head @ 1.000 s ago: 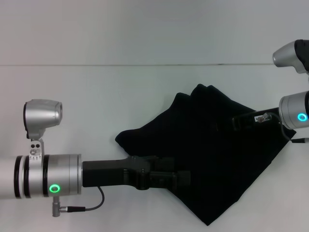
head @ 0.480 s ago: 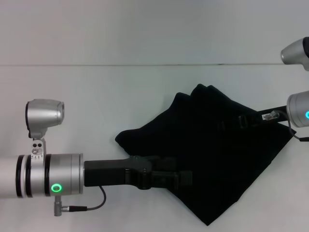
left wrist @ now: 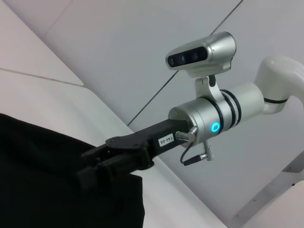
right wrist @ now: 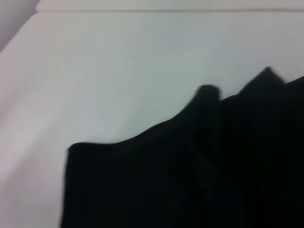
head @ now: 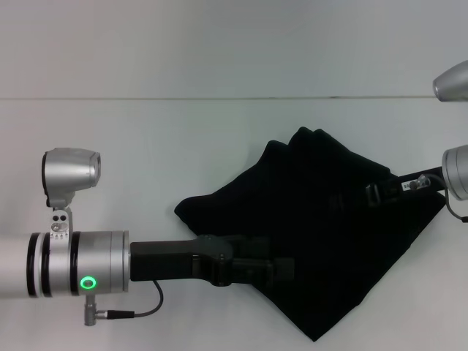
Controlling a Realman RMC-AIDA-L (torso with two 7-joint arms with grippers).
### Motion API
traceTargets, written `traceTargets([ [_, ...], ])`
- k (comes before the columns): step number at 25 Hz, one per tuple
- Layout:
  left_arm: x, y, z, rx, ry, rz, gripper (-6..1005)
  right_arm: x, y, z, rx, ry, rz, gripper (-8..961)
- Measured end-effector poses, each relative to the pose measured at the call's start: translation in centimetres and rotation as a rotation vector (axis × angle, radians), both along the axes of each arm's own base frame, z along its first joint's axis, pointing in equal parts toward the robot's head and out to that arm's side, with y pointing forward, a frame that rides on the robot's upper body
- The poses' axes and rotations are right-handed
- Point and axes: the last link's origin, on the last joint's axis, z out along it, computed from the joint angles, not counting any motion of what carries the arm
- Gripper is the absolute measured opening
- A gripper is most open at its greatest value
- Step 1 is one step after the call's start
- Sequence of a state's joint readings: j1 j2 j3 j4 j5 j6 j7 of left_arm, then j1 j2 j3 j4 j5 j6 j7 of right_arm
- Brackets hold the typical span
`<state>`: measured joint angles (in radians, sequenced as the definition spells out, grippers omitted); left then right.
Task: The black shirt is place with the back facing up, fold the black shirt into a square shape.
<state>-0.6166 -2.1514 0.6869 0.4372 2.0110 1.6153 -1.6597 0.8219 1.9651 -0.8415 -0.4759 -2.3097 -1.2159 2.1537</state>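
**Black shirt folded on the tabletop, both my hands at its edges**

My left arm reaches in level from 9 o'clock in the head view, its silver wrist ring showing a green light. My left hand [head: 281, 269] is raised over the near-left edge of the black shirt [head: 329, 234], black against black fabric; I cannot tell whether its fingers are apart or closed, or whether they hold cloth.

My right arm enters from 3 o'clock, with only the silver wrist and a slim black body in sight. My right hand [head: 373, 194] sits over the shirt's right portion, near its 3 o'clock corner. In the left wrist view the same right hand [left wrist: 95, 164] is seen at the shirt's [left wrist: 57, 185] edge, fingers dark and bunched against the cloth; I cannot tell its opening or whether it grips.

The shirt lies folded into a rough diamond, corners toward 12, 3, 6 and 9 o'clock, placed right of centre on the tabletop [head: 146, 146]. Layered, uneven edges show at the 12 o'clock corner. The right wrist view shows the shirt's [right wrist: 190, 175] lumpy outline against the surface.

The tabletop is plain white. A thin seam runs across it at the far side, with more white tabletop beyond.
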Motion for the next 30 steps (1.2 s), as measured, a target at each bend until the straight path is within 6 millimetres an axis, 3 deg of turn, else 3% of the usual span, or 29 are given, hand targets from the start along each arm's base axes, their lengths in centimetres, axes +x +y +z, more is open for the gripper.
traceTargets([
  [10, 0.1, 0.0, -0.1, -0.004, 0.000, -0.003, 914, -1.7, -0.2, -0.2, -0.062, 0.051, 0.014, 557],
  [19, 0.2, 0.0, -0.2, -0.008, -0.002, -0.002, 910, -1.3, -0.1, -1.3, -0.044, -0.006, 0.004, 556],
  [30, 0.3, 0.1, -0.1, -0.008, -0.004, 0.001, 906, -1.1, 1.0, 0.6, 0.045, -0.005, 0.012, 554],
])
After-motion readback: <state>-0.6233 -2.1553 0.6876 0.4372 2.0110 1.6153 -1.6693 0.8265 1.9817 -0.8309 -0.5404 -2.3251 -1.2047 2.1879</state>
